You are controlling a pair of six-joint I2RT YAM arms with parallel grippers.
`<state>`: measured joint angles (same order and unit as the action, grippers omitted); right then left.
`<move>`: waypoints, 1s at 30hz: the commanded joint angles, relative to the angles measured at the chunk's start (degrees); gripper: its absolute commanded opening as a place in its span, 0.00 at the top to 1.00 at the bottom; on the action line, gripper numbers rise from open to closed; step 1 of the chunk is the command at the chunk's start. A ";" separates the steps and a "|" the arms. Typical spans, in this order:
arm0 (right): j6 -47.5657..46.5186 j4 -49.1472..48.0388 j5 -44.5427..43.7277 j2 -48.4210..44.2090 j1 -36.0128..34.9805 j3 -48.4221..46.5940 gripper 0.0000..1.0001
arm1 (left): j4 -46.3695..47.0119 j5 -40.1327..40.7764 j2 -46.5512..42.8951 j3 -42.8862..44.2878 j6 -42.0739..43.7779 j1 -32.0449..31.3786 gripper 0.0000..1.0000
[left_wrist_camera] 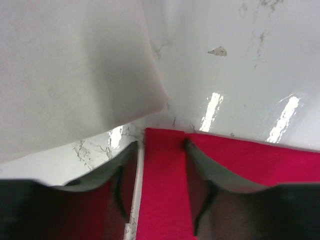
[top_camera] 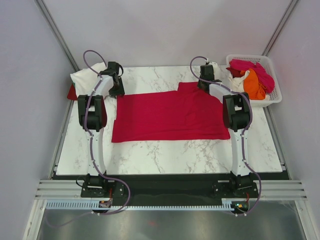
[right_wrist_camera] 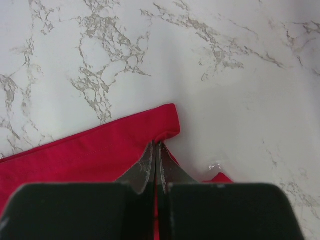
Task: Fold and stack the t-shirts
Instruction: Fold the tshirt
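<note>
Crimson shirt [top_camera: 167, 116] lies flat on the counter [top_camera: 165, 155], its folding apparently just begun. Left gripper [left_wrist_camera: 160, 145] jaws are spread astride one far corner; right gripper [right_wrist_camera: 156, 145] jaws pinch the other. A cream shirt [top_camera: 85, 76] appears folded far left; other shirts [top_camera: 252, 80] wait in the basket [top_camera: 266, 103].

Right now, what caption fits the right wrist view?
Right fingers pinch one corner of the crimson shirt on marble table.

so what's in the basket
The basket holds a heap: pink shirt on top, orange shirt in front, white shirt and dark red cloth at left. Anything under the heap is covered.
</note>
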<state>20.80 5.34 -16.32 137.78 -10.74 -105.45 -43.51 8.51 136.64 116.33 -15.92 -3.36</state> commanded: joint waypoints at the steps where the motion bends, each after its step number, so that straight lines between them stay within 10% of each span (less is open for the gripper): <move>1: 0.47 -0.86 1.29 -1.98 0.02 -0.37 1.00 | 0.18 -1.30 2.49 2.32 -0.42 -0.16 0.57; 8: -1.02 -1.30 3.39 -1.98 0.11 -1.16 1.00 | 0.26 -2.62 1.79 1.88 -1.13 -0.16 0.98; 30: -7.52 1.86 12.09 -21.83 0.02 8.50 1.00 | 0.70 -5.26 -17.89 -9.98 0.19 -0.16 0.98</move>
<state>14.68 7.35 -6.04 120.55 -10.72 -99.39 -43.51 3.86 123.59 107.98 -16.45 -3.40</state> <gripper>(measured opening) 0.009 0.039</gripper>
